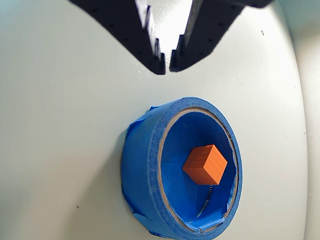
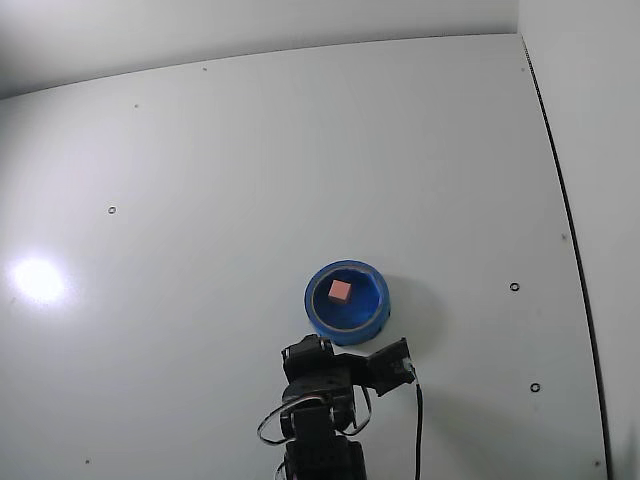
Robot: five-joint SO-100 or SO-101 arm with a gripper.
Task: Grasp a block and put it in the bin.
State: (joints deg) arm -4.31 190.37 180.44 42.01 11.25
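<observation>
Inside the blue bin (image 1: 145, 170), an orange-red block (image 1: 205, 164).

A round blue bin (image 2: 346, 302) stands on the white table (image 2: 250, 160), below centre and nearer the right edge than the left. A small pink-red block (image 2: 340, 290) lies inside it on the floor, roughly central. The black arm (image 2: 325, 400) enters from the bottom edge, its upper end just beside the bin's near wall. Gripper fingers cannot be made out.
</observation>
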